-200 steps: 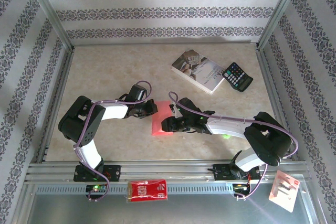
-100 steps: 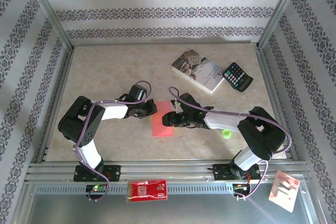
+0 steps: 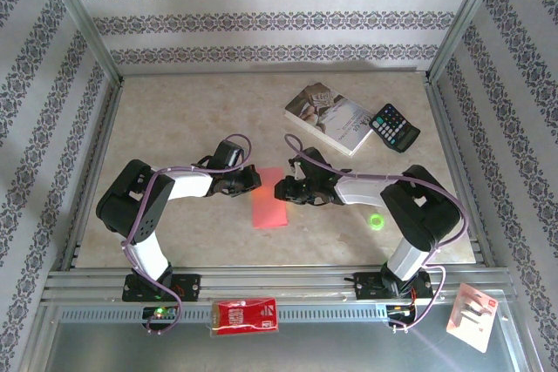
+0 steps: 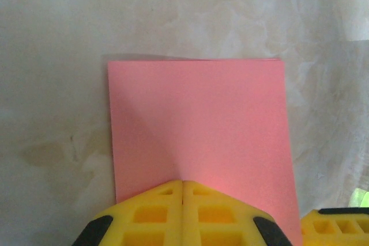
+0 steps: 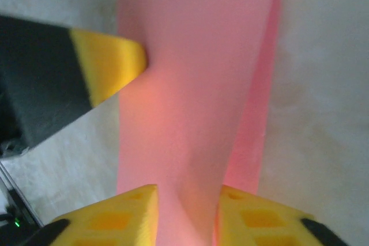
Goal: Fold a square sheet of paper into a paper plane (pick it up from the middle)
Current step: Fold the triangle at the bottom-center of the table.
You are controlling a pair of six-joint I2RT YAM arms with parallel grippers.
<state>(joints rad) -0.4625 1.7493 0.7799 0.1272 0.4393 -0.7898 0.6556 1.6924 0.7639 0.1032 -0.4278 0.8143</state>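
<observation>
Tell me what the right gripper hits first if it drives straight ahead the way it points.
The right gripper straddles the pink sheet of paper, so it would probably push into that first. Beyond, the left gripper sits close to that line; depth is unclear.

Soft even daylight; blurred wrist close-ups

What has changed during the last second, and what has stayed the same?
The right tool slid along the right edge of the paper, away from the arm bases, and its elbow drew in; its jaws stand apart, paper between them. The left tool stayed shut at its left edge. Book and calculator did not move.
</observation>
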